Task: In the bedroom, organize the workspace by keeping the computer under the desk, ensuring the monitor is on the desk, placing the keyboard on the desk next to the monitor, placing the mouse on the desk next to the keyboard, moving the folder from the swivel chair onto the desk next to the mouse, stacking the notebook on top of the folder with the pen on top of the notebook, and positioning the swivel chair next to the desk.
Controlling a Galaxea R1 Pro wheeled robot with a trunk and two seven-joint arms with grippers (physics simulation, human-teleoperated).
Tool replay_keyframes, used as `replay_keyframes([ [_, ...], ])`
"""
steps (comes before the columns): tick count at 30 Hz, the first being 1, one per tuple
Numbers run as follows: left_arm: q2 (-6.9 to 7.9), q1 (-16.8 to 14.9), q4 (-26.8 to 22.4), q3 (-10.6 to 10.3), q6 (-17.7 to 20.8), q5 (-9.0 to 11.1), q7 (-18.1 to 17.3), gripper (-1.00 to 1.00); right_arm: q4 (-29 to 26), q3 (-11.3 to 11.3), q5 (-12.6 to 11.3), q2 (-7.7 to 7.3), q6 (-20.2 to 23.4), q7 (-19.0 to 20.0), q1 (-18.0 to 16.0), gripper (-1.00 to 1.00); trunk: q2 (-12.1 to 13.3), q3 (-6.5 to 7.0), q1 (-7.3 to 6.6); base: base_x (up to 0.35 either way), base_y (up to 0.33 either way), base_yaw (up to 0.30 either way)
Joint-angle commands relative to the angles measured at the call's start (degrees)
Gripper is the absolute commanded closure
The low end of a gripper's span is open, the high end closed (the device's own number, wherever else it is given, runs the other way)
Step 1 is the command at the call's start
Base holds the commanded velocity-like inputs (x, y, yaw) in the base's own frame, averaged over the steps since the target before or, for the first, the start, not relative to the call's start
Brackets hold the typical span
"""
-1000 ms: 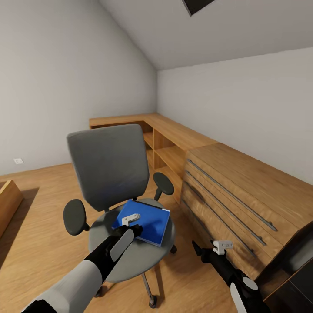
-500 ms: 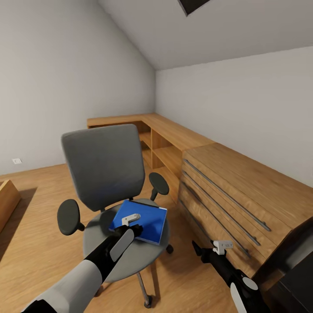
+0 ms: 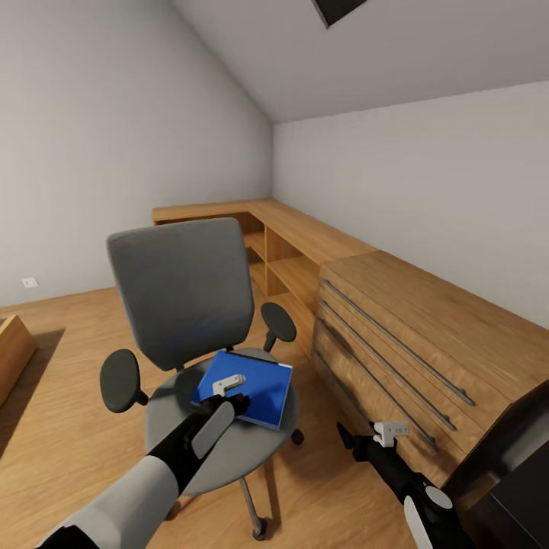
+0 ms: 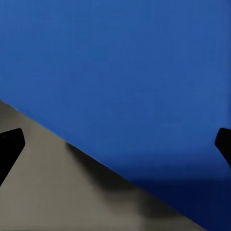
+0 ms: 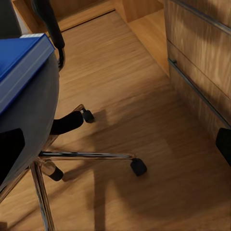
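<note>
My left pincer (image 3: 229, 386), spread wide and holding nothing, hovers over the folder (image 3: 255, 386) near the seat's middle; the swivel chair (image 3: 183, 305) may roll when pressed.

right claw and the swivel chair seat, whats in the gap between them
Bare wood floor. The right wrist view shows the chair's chrome legs and casters low down, between the right claw and the swivel chair seat.

folder (image 4: 125, 72): partly covered by left gripper | left gripper (image 3: 229, 393): fingertips hidden over folder
</note>
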Motion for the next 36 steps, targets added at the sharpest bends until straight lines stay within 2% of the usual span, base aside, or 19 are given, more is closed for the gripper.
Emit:
replay_keyframes([
  [1,0.3,-0.02,2.79,-0.17,0.26,0.0,0.44,-1.0,-0.02,-0.19,-0.59,0.06,0.3,0.44,-0.03,-1.0,-0.02,-0.06,0.0,0.0,0.0,0.0],
  [14,4.84,-0.02,2.48,-0.16,0.36,0.31,0.38,-1.0,-0.02,-0.19,-0.59,0.06,0.3,0.26,-0.03,-1.0,-0.02,-0.06,0.0,0.0,0.0,0.0],
  [21,5.38,-0.02,2.45,-0.23,0.43,0.43,0.31,-1.0,-0.02,-0.19,-0.59,0.06,0.3,0.29,-0.03,-1.0,-0.02,-0.06,0.0,0.0,0.0,0.0],
  [36,5.29,-0.02,2.44,-0.4,0.48,0.46,0.3,-1.0,-0.02,-0.19,-0.59,0.06,0.3,0.43,-0.03,-1.0,-0.02,-0.06,0.0,-0.056,-0.084,0.0],
])
